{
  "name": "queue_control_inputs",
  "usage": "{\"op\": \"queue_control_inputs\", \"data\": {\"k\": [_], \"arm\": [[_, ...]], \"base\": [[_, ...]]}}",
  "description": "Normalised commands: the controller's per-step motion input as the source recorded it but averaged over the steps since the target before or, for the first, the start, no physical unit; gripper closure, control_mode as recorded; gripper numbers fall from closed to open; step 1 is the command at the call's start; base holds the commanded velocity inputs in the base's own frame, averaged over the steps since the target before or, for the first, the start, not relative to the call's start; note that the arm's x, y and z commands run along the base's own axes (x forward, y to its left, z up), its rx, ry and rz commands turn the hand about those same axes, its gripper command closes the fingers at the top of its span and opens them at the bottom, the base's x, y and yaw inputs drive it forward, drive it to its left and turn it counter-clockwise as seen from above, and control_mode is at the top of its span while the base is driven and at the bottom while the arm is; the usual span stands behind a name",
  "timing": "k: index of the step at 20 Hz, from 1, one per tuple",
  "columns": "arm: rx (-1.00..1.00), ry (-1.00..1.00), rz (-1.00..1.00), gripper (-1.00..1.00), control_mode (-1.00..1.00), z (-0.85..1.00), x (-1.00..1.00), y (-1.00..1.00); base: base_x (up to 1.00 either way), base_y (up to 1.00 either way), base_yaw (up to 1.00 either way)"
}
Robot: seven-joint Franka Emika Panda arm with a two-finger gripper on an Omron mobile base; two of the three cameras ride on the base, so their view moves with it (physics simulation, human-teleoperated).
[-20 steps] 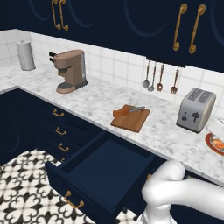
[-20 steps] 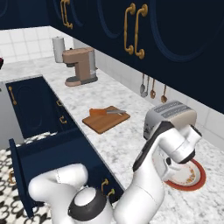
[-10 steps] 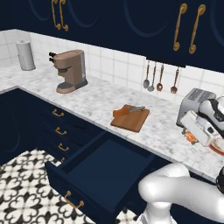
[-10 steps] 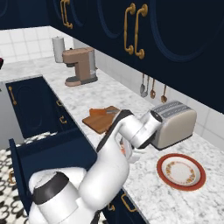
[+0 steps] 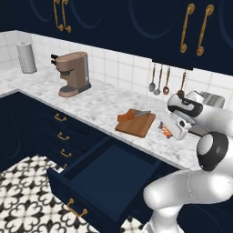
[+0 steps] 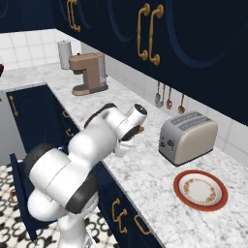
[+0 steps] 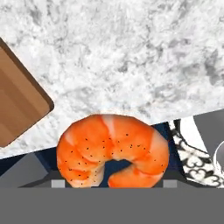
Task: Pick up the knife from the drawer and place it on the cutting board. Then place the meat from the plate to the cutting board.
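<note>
Gripping the meat (image 7: 113,151), the hand (image 5: 167,132) hangs over the marble worktop (image 5: 100,102) just beside the right short edge of the cutting board (image 5: 135,123). On the hand camera the meat is a curled orange-red lump with dark speckles, held close to the lens at 6 o'clock; the grey fingers themselves show on either side of it. One rounded corner of the cutting board enters that view at 9 o'clock, apart from the meat, with bare marble between them.

From the left base camera the meat shows as a small orange patch under the hand, at 3 o'clock from the board. The knife (image 5: 135,114) lies on the board's far half, orange-brown handle to the left, grey blade to the right.

At 7 o'clock from the board, the drawer (image 5: 107,175) stands pulled out below the worktop edge, its interior dark.

In the right base camera the plate (image 6: 201,189) sits on the worktop at 5 o'clock from the toaster (image 6: 188,136), well apart from the hand.
</note>
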Motion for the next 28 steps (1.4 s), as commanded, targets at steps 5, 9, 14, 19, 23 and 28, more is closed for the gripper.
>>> {"op": "queue_control_inputs", "data": {"k": [5, 9, 14, 19, 23, 28], "arm": [[-0.03, 0.04, 0.0, 1.0, -1.0, 0.0, 1.0, 0.56], [-0.02, 0.13, 0.0, 1.0, -1.0, -0.27, 1.0, 0.23], [-0.02, 0.12, 0.0, 1.0, -1.0, -0.39, 1.0, 0.06], [-0.03, 0.07, 0.01, 1.0, -1.0, -0.46, 0.59, 0.07], [-0.04, 0.0, 0.04, -1.0, -1.0, -0.43, 0.31, 0.41], [-0.02, -0.09, 0.06, -1.0, -1.0, -0.09, 0.24, 0.19]], "base": [[0.0, 0.0, 0.0], [0.0, 0.0, 0.0], [0.0, 0.0, 0.0], [0.0, 0.0, 0.0], [0.0, 0.0, 0.0], [0.0, 0.0, 0.0]]}}
